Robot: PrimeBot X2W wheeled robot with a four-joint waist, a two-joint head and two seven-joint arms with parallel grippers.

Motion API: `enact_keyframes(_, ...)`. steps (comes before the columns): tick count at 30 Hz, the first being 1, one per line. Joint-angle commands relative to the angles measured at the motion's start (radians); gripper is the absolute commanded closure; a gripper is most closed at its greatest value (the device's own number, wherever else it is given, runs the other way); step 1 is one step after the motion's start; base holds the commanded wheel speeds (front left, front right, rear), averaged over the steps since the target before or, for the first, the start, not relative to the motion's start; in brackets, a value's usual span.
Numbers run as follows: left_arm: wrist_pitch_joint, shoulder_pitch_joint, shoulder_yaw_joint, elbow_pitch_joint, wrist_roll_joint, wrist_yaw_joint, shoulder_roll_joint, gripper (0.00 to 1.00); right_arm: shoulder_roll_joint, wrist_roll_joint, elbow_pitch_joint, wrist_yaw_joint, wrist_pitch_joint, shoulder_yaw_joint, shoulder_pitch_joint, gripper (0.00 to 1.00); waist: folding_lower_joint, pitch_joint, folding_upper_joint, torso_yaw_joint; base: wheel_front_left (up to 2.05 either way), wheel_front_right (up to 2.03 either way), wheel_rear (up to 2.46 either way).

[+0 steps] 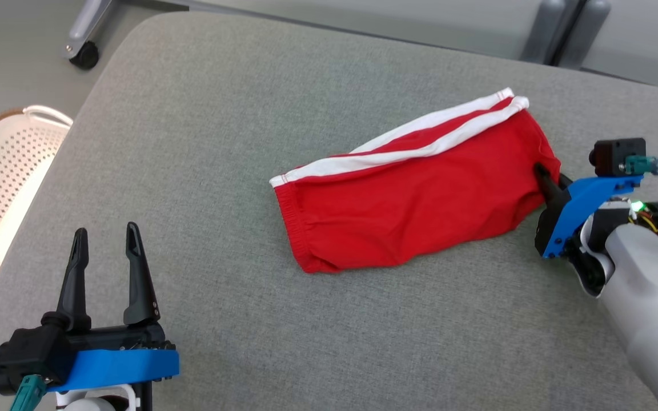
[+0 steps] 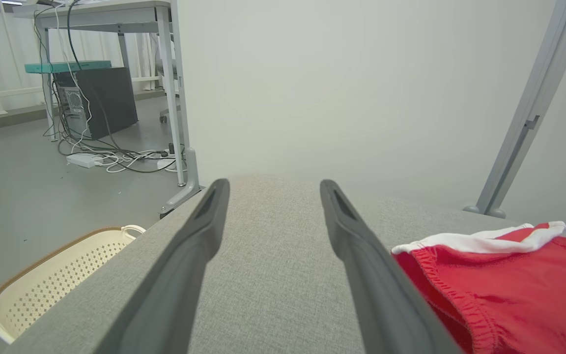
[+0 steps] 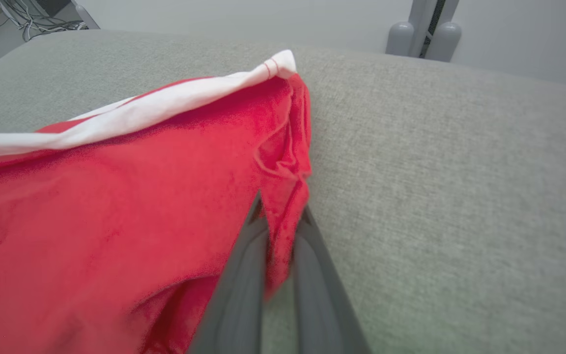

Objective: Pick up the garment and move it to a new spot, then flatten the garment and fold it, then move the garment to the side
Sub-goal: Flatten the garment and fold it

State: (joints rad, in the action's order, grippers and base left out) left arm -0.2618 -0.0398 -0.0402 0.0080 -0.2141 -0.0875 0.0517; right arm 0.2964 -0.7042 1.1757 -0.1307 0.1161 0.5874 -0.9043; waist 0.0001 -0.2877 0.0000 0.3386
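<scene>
The garment (image 1: 414,200) is a pair of red shorts with white stripes along the top edge, lying crumpled on the grey cushion (image 1: 237,114). My right gripper (image 1: 543,174) is at the garment's right edge, shut on a fold of the red cloth; in the right wrist view the fabric (image 3: 283,216) is pinched between the two dark fingers (image 3: 243,275). My left gripper (image 1: 106,240) stands open at the lower left, well apart from the garment, with nothing between its fingers (image 2: 189,255). The garment's elastic waistband end (image 2: 499,280) lies to the right of them.
A cream perforated basket (image 1: 3,177) stands on the floor beside the cushion's left edge. A caster wheel (image 1: 83,54) and grey metal frame legs (image 1: 563,28) are beyond the far edge. A desk with a computer and cables (image 2: 91,98) stands further off.
</scene>
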Motion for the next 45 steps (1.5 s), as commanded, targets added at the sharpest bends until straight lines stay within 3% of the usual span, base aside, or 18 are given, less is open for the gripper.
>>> enact_keyframes(1,-0.004,0.007,-0.004,0.002,0.012,0.004,-0.001,0.00,0.009,-0.026,-0.022,0.000,0.024,0.001,0.041,1.00,-0.0001,0.030,0.0000,-0.024,0.00,0.00,0.00)
enact_keyframes(10,-0.004,0.052,-0.036,-0.015,0.053,-0.001,-0.001,0.00,0.064,-0.164,-0.143,0.000,0.106,-0.030,0.204,1.00,-0.0001,0.103,0.0000,-0.100,0.00,0.00,0.00)
enact_keyframes(22,-0.004,0.103,-0.068,-0.023,0.091,-0.011,-0.001,0.00,0.141,-0.302,-0.277,0.000,0.148,-0.158,0.490,1.00,-0.0001,0.153,0.0000,-0.195,0.00,0.00,0.00)
enact_keyframes(36,-0.004,0.116,-0.081,-0.018,0.116,-0.014,-0.001,0.00,0.073,-0.190,-0.415,0.000,0.150,-0.257,0.483,1.00,-0.0001,0.181,0.0000,-0.204,0.00,0.00,0.00)
enact_keyframes(39,-0.004,0.119,-0.082,-0.019,0.113,-0.010,-0.001,0.00,0.043,-0.142,-0.477,0.000,0.150,-0.259,0.470,1.00,-0.0001,0.189,0.0000,-0.203,0.00,0.00,0.00)
enact_keyframes(40,-0.004,0.122,-0.073,-0.018,0.107,-0.009,-0.002,0.00,-0.001,-0.084,-0.560,0.000,0.150,-0.229,0.448,1.00,-0.0001,0.194,0.0000,-0.195,0.00,0.00,0.00)
enact_keyframes(45,-0.004,0.111,-0.069,-0.018,0.101,-0.010,-0.002,0.00,-0.071,-0.029,-0.641,0.000,0.110,-0.170,0.418,1.00,-0.0001,0.187,0.0000,-0.182,0.00,0.00,0.00)
